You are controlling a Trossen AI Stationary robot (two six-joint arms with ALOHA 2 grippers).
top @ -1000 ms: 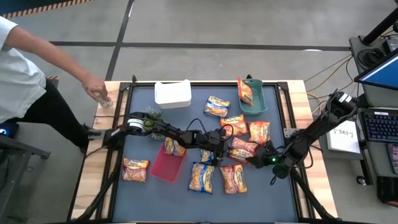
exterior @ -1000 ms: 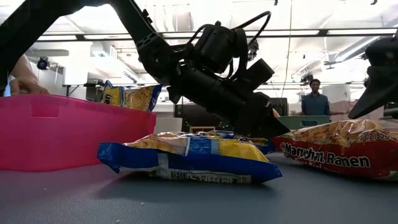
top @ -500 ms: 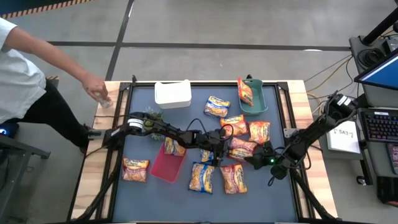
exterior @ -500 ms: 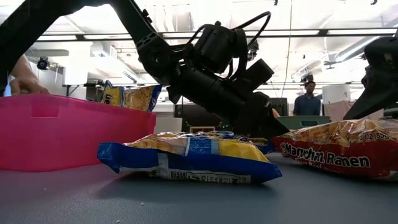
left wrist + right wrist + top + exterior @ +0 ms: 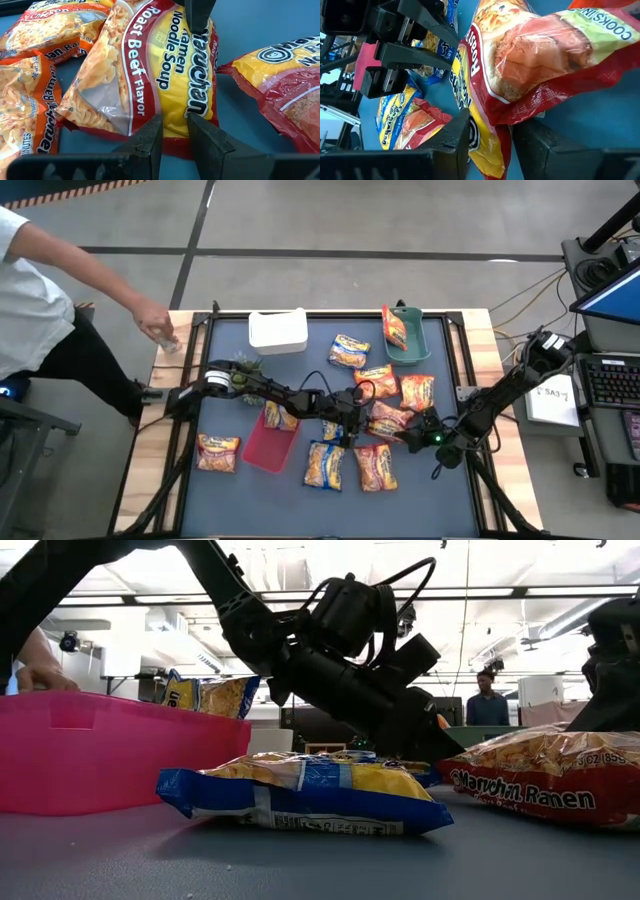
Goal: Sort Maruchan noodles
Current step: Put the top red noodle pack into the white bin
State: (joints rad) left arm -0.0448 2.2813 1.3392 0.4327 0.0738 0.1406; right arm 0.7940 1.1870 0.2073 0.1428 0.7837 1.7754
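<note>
Scene: A dark blue mat on a wooden-edged table [image 5: 480, 340] is strewn with crinkly orange-yellow plastic Maruchan noodle packets, most of them clustered at the centre.
Sorted so far: One packet is seen in the flat pink-red tray [image 5: 268, 450], one standing in the green bin [image 5: 410, 340]; the white box [image 5: 277, 330] shows nothing inside from above.
Target packet: A red-trimmed roast beef ramen packet [image 5: 388, 420] lies mid-table among the others, touching its neighbours.
Right gripper [image 5: 490, 131]: It is closing on the sealed edge of the roast beef packet; in the right wrist view the red film passes between the two dark fingers, so it is judged to be grasped, though not firmly proven.
Left gripper [image 5: 172, 131]: It is low over the same cluster, its fingers narrowly parted at the packet's opposite end; whether the edge is pinched cannot be told.
Handling: The packet is judged light, with a slippery, crackling film around a brittle noodle block that would crumble under a hard squeeze.
Where to hold: The flat crimped seam at a short end is best taken, away from the block.
Risk: A slip of the thin film, or a neighbour dragged along, is to be expected.
Bystander: A person's hand [image 5: 155, 323] rests at the table's far left corner.
</note>
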